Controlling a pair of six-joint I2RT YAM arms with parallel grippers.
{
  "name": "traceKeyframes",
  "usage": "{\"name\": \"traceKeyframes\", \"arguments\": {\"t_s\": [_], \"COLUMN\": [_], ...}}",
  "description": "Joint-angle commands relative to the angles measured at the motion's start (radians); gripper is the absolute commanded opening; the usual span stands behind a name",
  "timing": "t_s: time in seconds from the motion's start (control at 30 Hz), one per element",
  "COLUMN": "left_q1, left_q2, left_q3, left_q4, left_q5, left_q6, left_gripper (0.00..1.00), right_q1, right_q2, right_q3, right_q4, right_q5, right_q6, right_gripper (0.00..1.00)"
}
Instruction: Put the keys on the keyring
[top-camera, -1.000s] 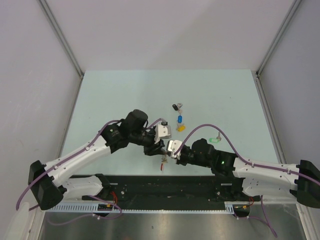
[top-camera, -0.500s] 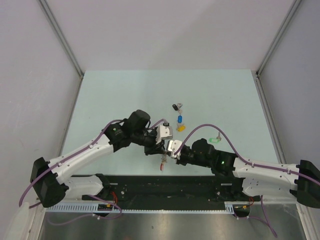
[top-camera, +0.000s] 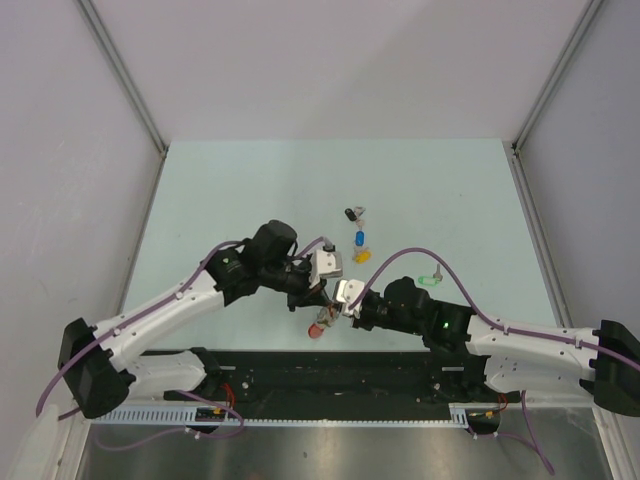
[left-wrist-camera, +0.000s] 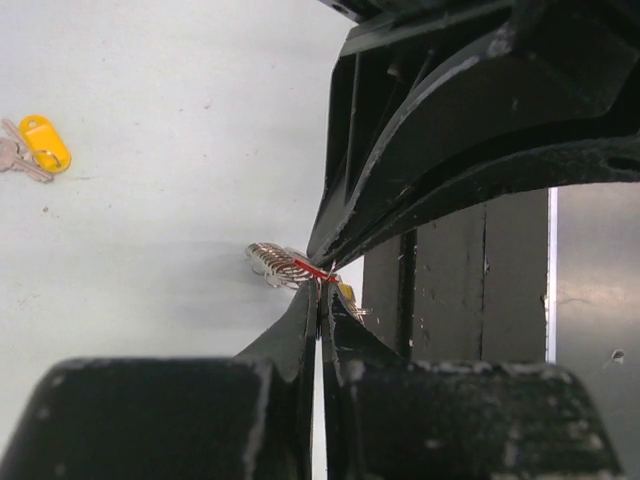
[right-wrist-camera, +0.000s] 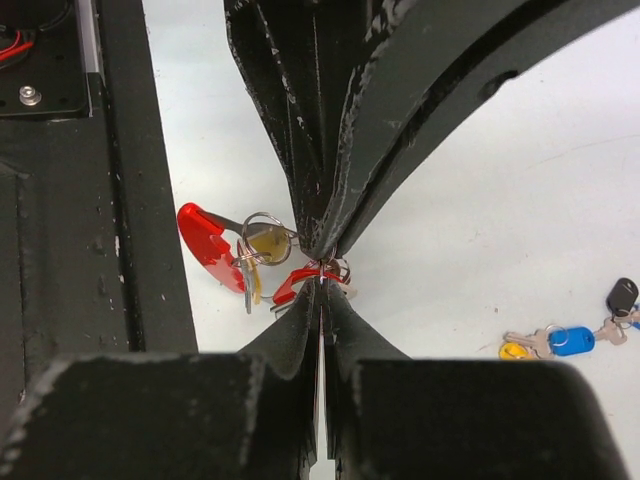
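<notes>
top view looks down from high up behind the arm bases, far back, taking in the whole bench (top-camera: 250, 190). left wrist camera sits right behind the left gripper (left-wrist-camera: 320, 298), staring along its fingers, very close and low over the bench. right wrist camera does the same along the right gripper (right-wrist-camera: 320, 287), facing the opposite way, so each sees the other gripper head-on. both wrist views share the meeting point at the keyring (left-wrist-camera: 282, 265). the yellow key (left-wrist-camera: 44, 143) shows in all three views.
</notes>
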Motion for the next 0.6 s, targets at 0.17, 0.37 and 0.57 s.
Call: {"name": "traceKeyframes", "arguments": {"t_s": [0.17,0.37,0.57], "left_q1": [0.067,0.067,0.067], "left_q2": [-0.145,-0.208,-0.295], "left_q3": [-0.128,-0.232,-0.305], "left_q4": [0.311,0.533,0.668], "left_q5": [-0.009,-0.082,-0.188], "left_q6": [-0.290,-0.486,-0.583], "left_gripper": [0.00,0.00,0.00], "right_q1": [0.014,0.033,0.045], "right_q2": [-0.014,-0.005,0.004], "right_q3": [0.043,0.043,0.043], "right_q4": [0.055,0.071,0.078], "right_q5": [-0.009,0.004,0.025], "right_q6": [-0.012,-0.020,-0.029], "right_gripper": [0.00,0.00,0.00]}}
